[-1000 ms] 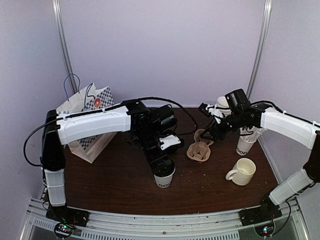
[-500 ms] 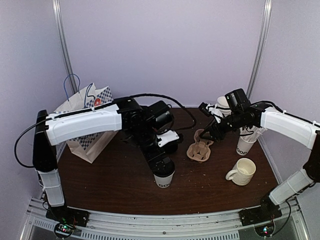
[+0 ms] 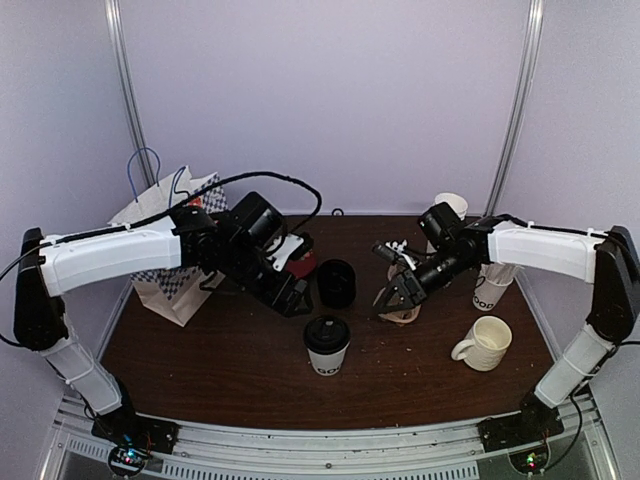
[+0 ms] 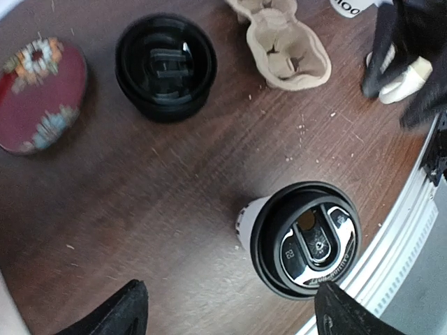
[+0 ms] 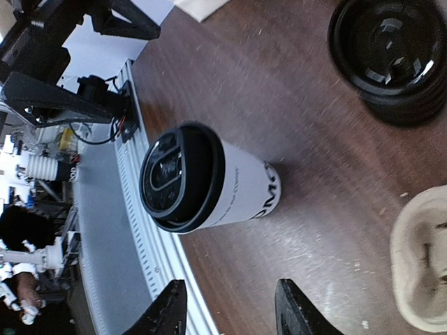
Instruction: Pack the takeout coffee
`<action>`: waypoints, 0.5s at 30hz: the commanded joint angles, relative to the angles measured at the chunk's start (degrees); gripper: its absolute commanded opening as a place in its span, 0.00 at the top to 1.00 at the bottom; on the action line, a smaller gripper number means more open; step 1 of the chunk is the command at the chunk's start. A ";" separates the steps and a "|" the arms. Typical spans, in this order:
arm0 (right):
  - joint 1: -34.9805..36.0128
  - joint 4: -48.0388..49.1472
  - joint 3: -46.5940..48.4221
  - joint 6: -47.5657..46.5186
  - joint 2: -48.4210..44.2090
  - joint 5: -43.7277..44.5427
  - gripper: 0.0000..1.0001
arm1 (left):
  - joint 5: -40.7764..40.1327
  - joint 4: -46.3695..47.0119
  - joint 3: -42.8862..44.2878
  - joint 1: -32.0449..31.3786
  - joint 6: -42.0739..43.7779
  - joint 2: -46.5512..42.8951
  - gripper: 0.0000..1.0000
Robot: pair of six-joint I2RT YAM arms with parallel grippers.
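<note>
Lidded cup [image 3: 327, 345], near edge of the tabletop [image 3: 220, 370]: black block letters on the white wall, "GOO" legible from above, the rest curves out of sight. Right wrist view shows different letters sideways, possibly "OMG", cut off, plus a line of fine print too small to read. Its lid [image 4: 307, 241]: embossed marks, possibly "23", uncertain. White cup [image 3: 487, 293] at right: "GOO" near its base. Paper bag [image 3: 175, 215]: round red sticker, illegible.

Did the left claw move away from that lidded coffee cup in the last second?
Yes. The left gripper has pulled back from above the lidded cup, going backward and left toward the paper bag.
</note>
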 commanded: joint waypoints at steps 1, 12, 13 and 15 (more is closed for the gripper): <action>3.97 3.87 -2.11 6.05 3.26 -7.72 0.52 | 6.64 12.26 -5.22 -0.61 -9.33 -0.72 0.14; 7.05 8.20 -0.90 11.67 11.18 -12.29 0.54 | 9.43 16.33 -9.34 -0.62 -11.93 2.71 0.24; 7.36 8.18 -0.71 11.74 11.59 -12.55 0.55 | 9.58 16.22 -9.30 -0.62 -11.79 3.19 0.25; 7.89 8.29 -0.50 11.81 11.96 -12.87 0.55 | 9.69 16.20 -9.38 -0.58 -11.68 3.64 0.26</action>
